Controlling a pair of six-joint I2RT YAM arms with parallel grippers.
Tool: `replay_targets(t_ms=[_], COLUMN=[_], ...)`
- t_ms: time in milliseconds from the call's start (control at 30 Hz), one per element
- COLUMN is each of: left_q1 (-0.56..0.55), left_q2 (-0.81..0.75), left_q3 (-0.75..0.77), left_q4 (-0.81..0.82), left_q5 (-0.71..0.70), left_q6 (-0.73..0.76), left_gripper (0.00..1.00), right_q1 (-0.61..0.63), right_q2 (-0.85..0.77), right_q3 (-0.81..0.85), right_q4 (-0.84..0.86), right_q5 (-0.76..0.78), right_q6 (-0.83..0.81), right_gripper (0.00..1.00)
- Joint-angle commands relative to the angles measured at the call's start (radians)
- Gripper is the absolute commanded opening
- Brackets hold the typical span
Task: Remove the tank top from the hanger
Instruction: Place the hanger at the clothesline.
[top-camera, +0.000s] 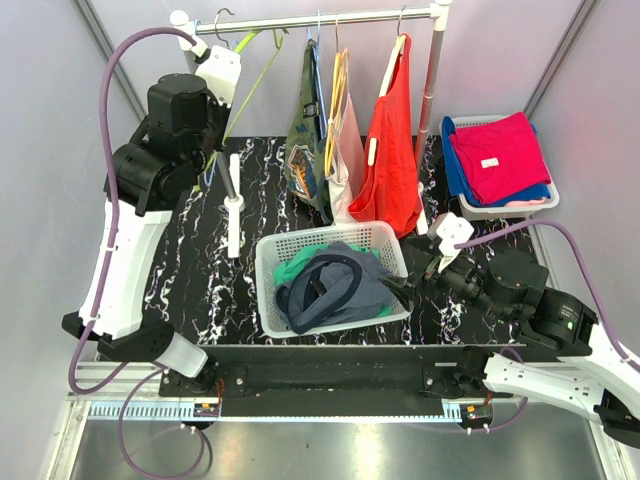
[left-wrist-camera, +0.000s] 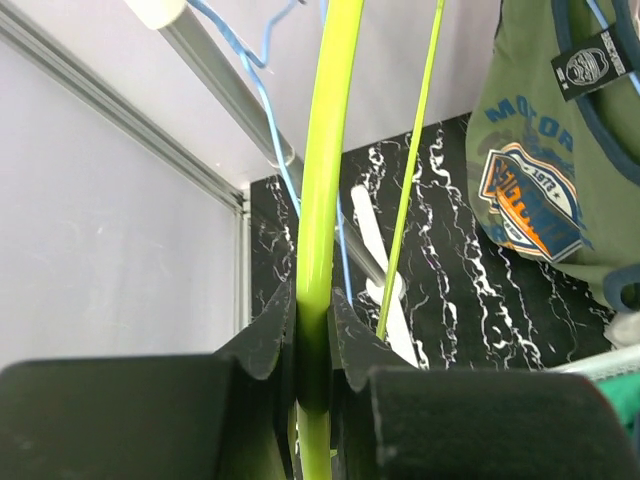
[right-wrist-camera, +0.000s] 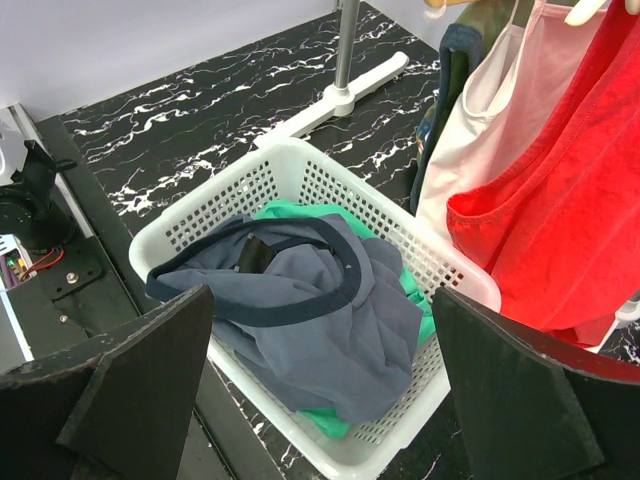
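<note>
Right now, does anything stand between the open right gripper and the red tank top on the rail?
Nothing visible does. The red tank top hangs ahead of the right gripper with open space between; the white basket sits lower, to its left.

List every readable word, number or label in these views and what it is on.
"MOTO": start of an arched word on the olive green tank top.
Banner in its emblem: too blurred.
Black neck label: too small.
White tag on the red garment: too small.
</note>
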Motion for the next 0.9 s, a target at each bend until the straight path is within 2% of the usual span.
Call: replay_targets(t_ms=[0,333,867], left_q1=[-0.01,-0.01,-0.009], left_q2=[0.019,0.139,0.21], left_q3=[0.065,0.153,0.122], left_q4=[0.121,0.167,0.168], left_q5=[-0.082,-0.094,-0.124], left_q6=[0.047,0.09,0.082], left_gripper=[0.0,0.0,0.0], right_q1=[0.001,-0.001,-0.001], right_q2=[-0.019,-0.084,-0.131], right_q3=[-0.006,-0.037,-0.034], right_q4=[0.029,0.023,-0.004], right_q5=[-0.017,0.006,0.003], right_q6=[0.002,0.002,0.014], right_gripper=[1.0,1.0,1.0])
